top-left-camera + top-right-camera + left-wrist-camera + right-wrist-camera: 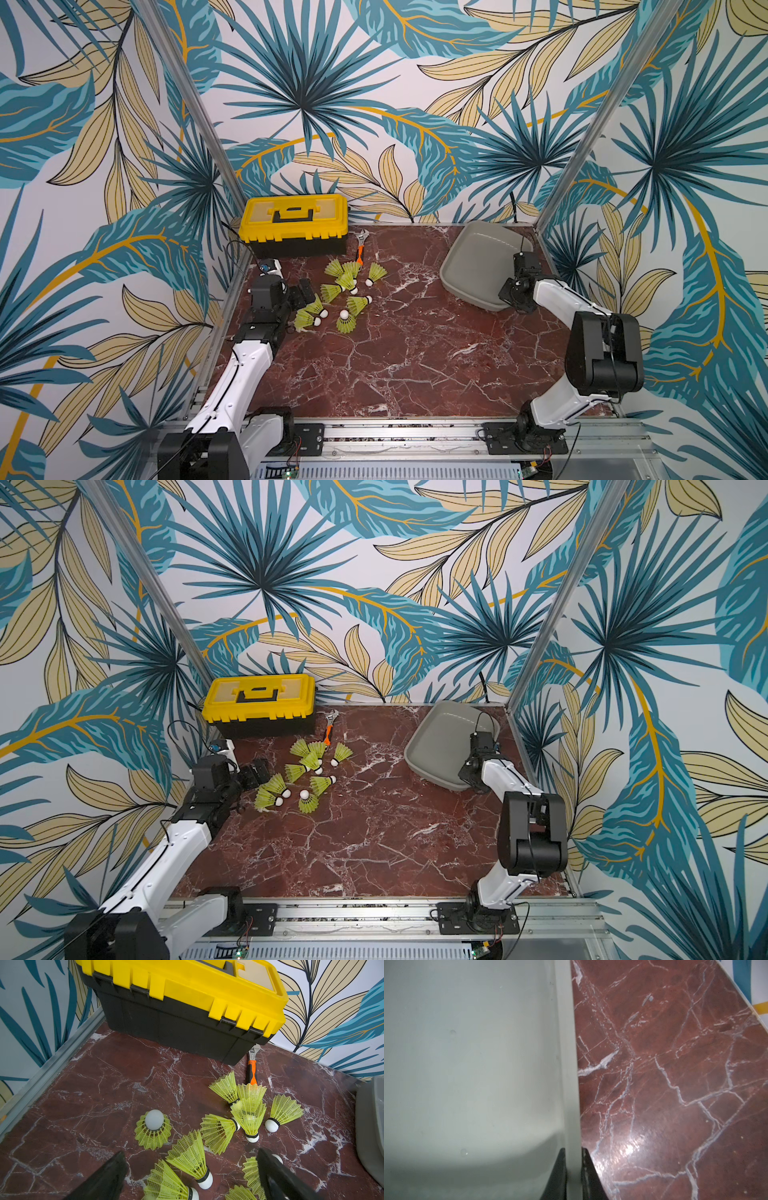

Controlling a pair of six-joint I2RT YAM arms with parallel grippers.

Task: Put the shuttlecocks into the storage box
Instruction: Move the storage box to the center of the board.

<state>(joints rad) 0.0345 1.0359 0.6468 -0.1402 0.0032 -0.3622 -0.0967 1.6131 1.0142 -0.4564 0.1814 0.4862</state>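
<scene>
Right gripper clamped on storage box rim — left gripper wide apart above shuttlecocks

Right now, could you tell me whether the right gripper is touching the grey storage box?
Touching. The right wrist view shows the right gripper shut on the storage box rim, one finger inside, one outside, no gap.

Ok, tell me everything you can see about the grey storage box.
The storage box is a shallow grey plastic tub with rounded corners and a flared rim, smooth and empty inside. It lies askew in the far right corner of the marble table, apart from the shuttlecocks. The right gripper is shut on its rim, one finger inside, one outside.
</scene>
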